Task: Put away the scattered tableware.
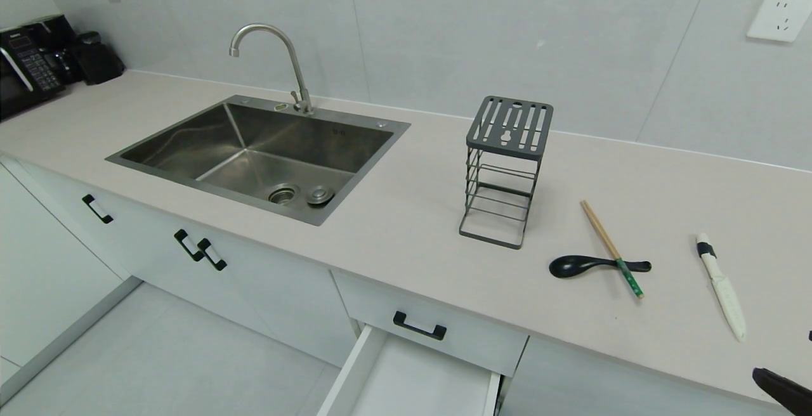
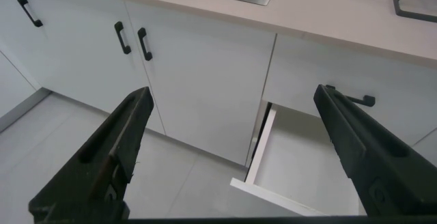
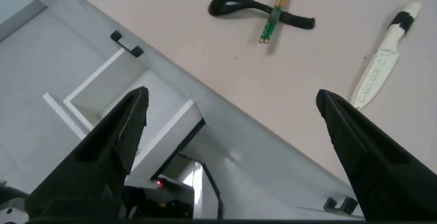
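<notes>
Kitchen bench (image 1: 406,232), tableware loose beside wire rack (image 1: 507,169).
Chopsticks (image 1: 611,248) lie across black spoon (image 1: 580,266); white knife (image 1: 721,286) apart, to their right. L hand (image 2: 231,98) & R hand (image 3: 231,98) both gape wide, empty; drawer (image 1: 412,378) open below.
</notes>
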### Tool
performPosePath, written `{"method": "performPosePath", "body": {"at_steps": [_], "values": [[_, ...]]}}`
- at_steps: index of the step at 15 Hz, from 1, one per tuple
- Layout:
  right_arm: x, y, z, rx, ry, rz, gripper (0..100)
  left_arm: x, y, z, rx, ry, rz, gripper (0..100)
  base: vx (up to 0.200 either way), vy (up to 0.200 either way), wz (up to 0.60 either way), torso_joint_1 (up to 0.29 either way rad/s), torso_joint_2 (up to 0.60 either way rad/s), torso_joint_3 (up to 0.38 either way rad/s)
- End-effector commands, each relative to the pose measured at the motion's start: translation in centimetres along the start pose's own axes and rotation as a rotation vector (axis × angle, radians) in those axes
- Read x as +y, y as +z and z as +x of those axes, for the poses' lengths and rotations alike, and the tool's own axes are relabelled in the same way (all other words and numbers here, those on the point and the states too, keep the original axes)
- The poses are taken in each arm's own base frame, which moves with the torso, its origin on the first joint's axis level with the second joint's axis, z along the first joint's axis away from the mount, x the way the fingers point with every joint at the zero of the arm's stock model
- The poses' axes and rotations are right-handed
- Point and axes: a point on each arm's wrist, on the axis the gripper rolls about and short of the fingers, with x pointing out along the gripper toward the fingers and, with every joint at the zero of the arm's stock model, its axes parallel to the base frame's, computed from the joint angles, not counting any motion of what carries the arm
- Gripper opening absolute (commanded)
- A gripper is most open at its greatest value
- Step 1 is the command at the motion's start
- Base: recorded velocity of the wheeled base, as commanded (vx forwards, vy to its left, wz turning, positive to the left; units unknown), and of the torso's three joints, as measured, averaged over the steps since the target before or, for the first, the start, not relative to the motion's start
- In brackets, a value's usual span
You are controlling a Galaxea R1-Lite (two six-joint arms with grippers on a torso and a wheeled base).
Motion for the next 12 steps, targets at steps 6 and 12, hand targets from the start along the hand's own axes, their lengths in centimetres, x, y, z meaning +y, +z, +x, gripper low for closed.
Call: {"method": "performPosePath", "body": {"at_steps": [6,12], "values": [[-0.9,1.8,7.3,0.193,0.069,-0.036,100,0.0,0.0,0.0,0.0,0.001,0.0,100,0.0,0.0,0.0,0.0,0.0,0.0],[-1.5,1.2,10.5,0.26,0.048,0.003,100,0.0,0.0,0.0,0.0,0.001,0.0,100,0.0,0.0,0.0,0.0,0.0,0.0]]}}
